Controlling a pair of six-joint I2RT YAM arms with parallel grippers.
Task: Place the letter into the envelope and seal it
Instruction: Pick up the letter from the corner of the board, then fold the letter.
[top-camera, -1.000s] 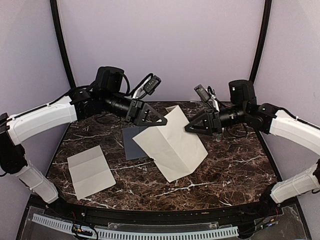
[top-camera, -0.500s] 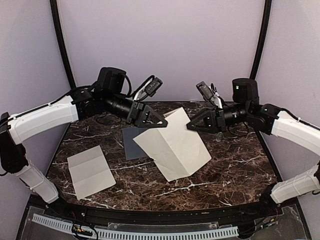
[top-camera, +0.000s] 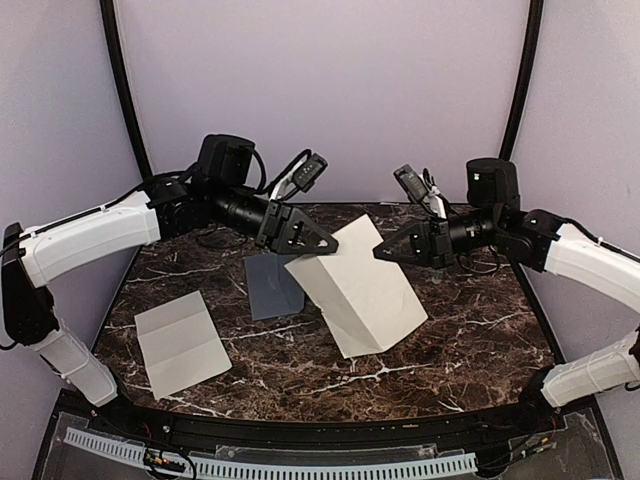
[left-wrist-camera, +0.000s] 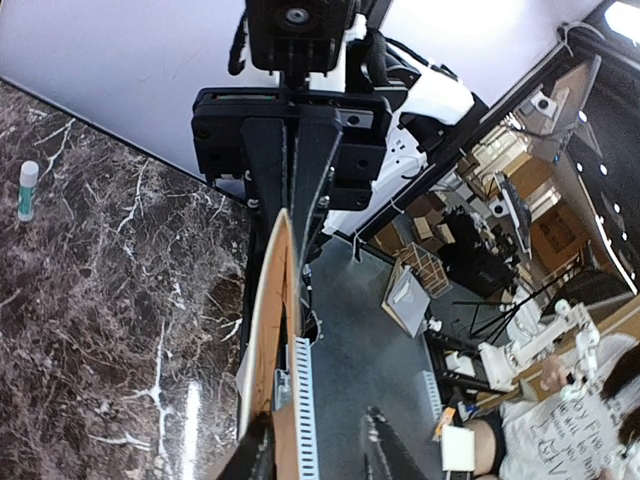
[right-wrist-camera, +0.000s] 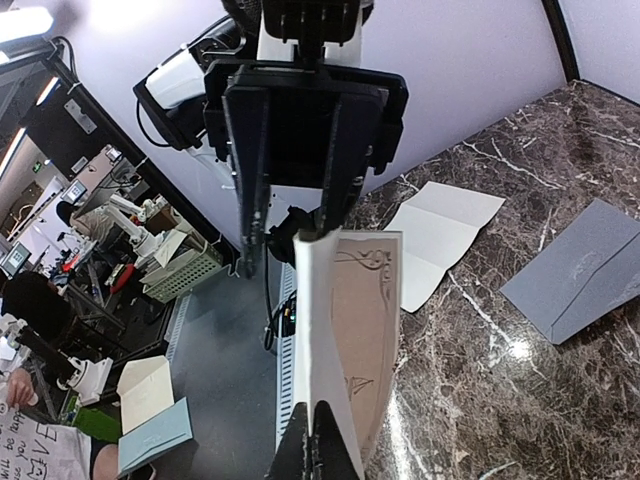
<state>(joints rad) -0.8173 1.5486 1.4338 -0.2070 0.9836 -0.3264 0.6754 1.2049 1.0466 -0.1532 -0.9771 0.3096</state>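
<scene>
**Letter held up between two hands**

The letter (top-camera: 365, 295) hangs tilted above the counter (top-camera: 470, 340). The right hand (top-camera: 380, 253) is clamped on its far top corner. The left hand (top-camera: 325, 245) has its fingers slightly parted around the letter's upper left edge, the paper lying against one finger. The grey envelope (top-camera: 268, 285) lies flat behind the letter's left edge, and a creased cream sheet (top-camera: 180, 342) lies near the front left.

No word or number can be read anywhere. The letter (right-wrist-camera: 362, 330) bears a faint curling ornament and a small triangular mark, which seem to be drawn lines rather than writing. A white shirt (left-wrist-camera: 590, 445) at the corner of the left wrist view carries black lettering, too small and cut off to make out. The label on the tube (left-wrist-camera: 27, 190) is a blur.
</scene>
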